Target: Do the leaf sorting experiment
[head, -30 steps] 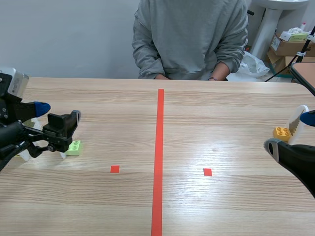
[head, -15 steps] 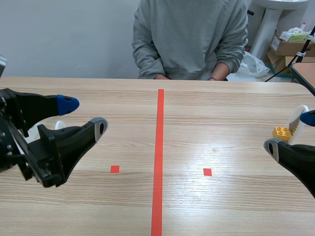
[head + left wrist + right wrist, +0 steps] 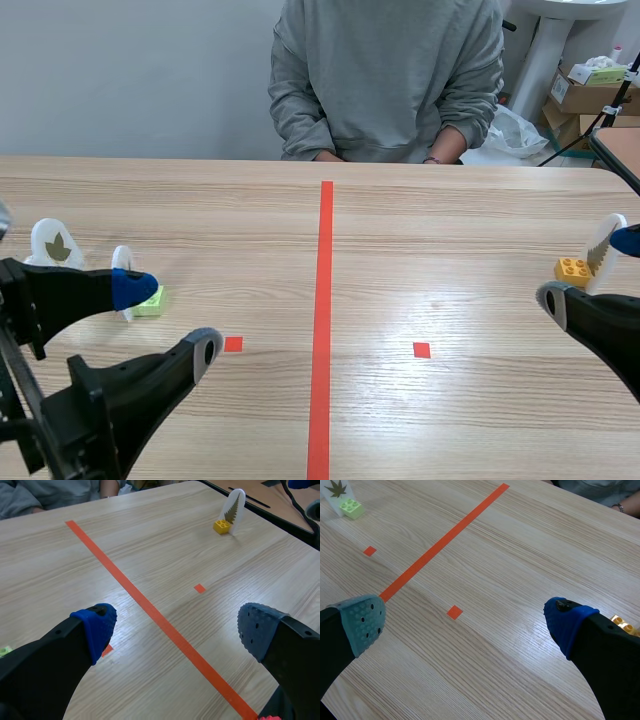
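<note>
A light green brick [image 3: 152,300] stands at the table's left with a white card [image 3: 122,268] seen edge-on. A second white card with a dark leaf [image 3: 56,244] stands further left. My left gripper [image 3: 170,320] hovers open just in front of the brick, holding nothing. At the right edge a yellow brick [image 3: 572,268] carries a white fern card [image 3: 603,248]. My right gripper [image 3: 590,270] is open around that spot. The left wrist view shows the yellow brick [image 3: 222,526] and fern card [image 3: 234,509] far ahead of my left gripper [image 3: 177,630]. The right wrist view shows the green brick [image 3: 351,507] far ahead of my right gripper [image 3: 465,620].
A person in a grey sweater [image 3: 385,80] sits across the table, hands at its far edge. An orange-red tape line [image 3: 322,320] runs down the middle, with a small square mark [image 3: 233,344] on one side and another [image 3: 421,350] on the other. Boxes [image 3: 590,85] stand beyond the table's right.
My left arm has pulled back toward the near edge and risen a little, uncovering the green brick and both leaf cards. The right arm has not moved.
</note>
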`<state>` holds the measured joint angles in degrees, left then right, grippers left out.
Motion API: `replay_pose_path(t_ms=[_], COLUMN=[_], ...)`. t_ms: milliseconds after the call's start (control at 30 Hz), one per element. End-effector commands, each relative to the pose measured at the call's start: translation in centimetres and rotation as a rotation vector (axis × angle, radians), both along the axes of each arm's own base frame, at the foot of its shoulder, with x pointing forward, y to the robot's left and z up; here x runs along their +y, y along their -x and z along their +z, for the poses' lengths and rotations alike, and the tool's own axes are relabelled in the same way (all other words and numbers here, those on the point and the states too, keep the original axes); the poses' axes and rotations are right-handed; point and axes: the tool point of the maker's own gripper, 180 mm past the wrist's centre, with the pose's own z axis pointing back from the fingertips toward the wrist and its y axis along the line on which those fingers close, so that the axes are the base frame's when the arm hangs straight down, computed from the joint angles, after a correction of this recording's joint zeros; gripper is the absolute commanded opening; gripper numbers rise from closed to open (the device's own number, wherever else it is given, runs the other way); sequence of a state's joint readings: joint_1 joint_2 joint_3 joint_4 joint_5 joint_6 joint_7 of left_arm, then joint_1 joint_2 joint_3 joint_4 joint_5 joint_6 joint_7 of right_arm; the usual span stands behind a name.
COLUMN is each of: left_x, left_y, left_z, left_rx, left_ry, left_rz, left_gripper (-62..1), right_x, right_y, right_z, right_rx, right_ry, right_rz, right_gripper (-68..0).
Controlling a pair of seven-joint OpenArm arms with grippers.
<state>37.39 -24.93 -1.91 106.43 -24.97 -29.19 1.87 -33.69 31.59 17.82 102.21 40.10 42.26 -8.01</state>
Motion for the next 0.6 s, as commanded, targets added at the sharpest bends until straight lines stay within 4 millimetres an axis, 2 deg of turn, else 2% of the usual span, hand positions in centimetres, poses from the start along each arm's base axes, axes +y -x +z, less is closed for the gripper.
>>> replay_pose_path(t_ms=[0, 300, 567], left_x=[-0.6, -0.5, 0.9], left_y=[0.0, 0.4, -0.4], left_z=[1.6, 1.3, 1.8], left_rx=[-0.038, -0.024, -0.044], left_ry=[0.037, 0.038, 0.027], left_rz=[-0.007, -0.004, 0.034], left_gripper=[-8.6, -8.6, -8.6], right_x=[0.4, 0.3, 0.3], right_y=[-0.2, -0.2, -0.2], right_z=[0.6, 0.5, 0.5], right_rx=[-0.021, -0.016, -0.017], right_ry=[-0.012, -0.006, -0.006], right_rz=[0.015, 0.016, 0.016], right_gripper=[0.4, 0.4, 0.4])
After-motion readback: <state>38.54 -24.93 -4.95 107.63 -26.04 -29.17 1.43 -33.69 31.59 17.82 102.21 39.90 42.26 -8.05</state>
